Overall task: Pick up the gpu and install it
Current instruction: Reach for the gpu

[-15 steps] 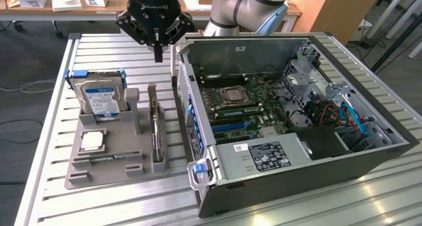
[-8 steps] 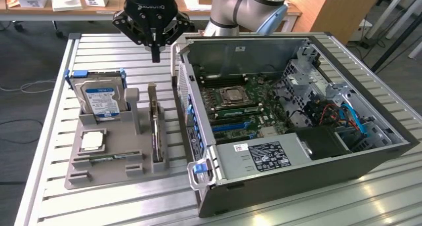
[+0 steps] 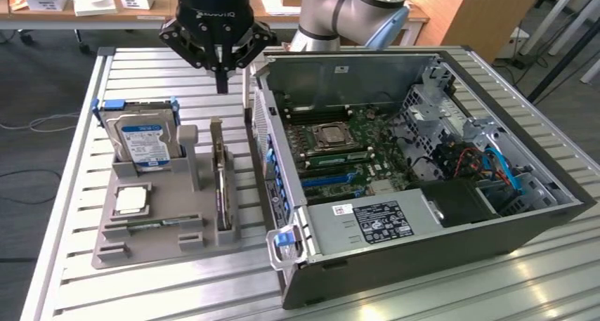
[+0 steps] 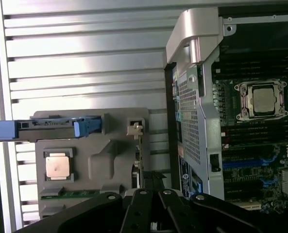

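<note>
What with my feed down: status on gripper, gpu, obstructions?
Gripper shut, empty, above the table. Gpu upright in grey holder, untouched. Computer case close beside it.

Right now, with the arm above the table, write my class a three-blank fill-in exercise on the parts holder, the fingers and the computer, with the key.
1. The gpu stands on edge in the grey holder, beside the hard drive, whose label is white and ____.
2. The fingers of the gripper are ____ and hold nothing.
3. The computer case lies ____, its motherboard showing.
Missing words: blue; shut; open.
</note>
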Available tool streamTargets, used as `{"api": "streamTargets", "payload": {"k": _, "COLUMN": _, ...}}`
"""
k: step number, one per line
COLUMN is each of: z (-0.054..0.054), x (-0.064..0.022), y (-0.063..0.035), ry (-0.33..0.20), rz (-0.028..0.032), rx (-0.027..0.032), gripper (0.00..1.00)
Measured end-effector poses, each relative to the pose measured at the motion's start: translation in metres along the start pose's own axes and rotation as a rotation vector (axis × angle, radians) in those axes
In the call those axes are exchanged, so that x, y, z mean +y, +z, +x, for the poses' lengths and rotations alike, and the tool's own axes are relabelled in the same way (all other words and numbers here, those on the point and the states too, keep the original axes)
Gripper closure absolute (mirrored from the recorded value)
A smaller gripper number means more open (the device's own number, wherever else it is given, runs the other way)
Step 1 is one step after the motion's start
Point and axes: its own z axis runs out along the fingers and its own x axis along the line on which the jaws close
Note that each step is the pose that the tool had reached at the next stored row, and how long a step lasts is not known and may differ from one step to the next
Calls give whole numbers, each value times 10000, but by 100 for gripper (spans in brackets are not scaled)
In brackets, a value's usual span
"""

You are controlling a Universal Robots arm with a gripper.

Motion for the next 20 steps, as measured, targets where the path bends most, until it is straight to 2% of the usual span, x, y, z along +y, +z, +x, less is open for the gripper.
{"api": "streamTargets", "payload": {"k": 7, "z": -8, "x": -145, "y": -7, "ry": -1, "rz": 1, "rx": 0, "gripper": 89}}
{"api": "streamTargets", "payload": {"k": 20, "z": 12, "x": -361, "y": -16, "ry": -1, "rz": 0, "rx": -1, "gripper": 89}}
